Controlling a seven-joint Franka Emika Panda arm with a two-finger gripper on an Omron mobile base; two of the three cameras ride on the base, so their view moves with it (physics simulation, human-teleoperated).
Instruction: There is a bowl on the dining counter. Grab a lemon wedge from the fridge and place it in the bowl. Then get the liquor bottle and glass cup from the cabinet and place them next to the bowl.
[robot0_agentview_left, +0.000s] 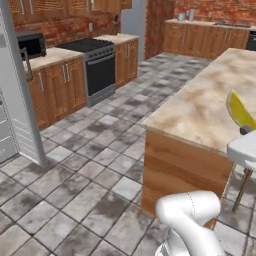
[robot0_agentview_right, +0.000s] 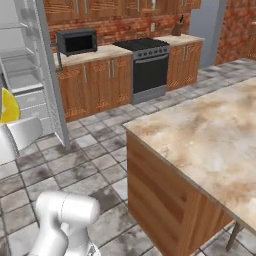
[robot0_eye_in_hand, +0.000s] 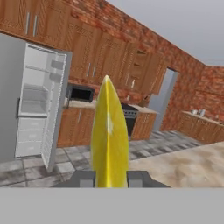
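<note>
My gripper (robot0_eye_in_hand: 110, 178) is shut on a yellow lemon wedge (robot0_eye_in_hand: 109, 135) that stands upright between the two dark fingertips. The wedge (robot0_agentview_left: 240, 111) shows at the right edge of the left base view, above the dining counter (robot0_agentview_left: 200, 107), and the lemon wedge (robot0_agentview_right: 7, 106) shows at the left edge of the right base view. The fridge (robot0_eye_in_hand: 37, 98) stands behind with its door (robot0_eye_in_hand: 54, 109) open and its shelves bare. The bowl is out of view.
A stove (robot0_agentview_left: 97, 67) and microwave (robot0_agentview_right: 76, 41) sit along the brick back wall among wooden cabinets (robot0_agentview_right: 95, 85). The counter's wooden side (robot0_agentview_right: 165, 200) lies close ahead of the base. Grey tiled floor (robot0_agentview_left: 75, 170) spreads between fridge and counter.
</note>
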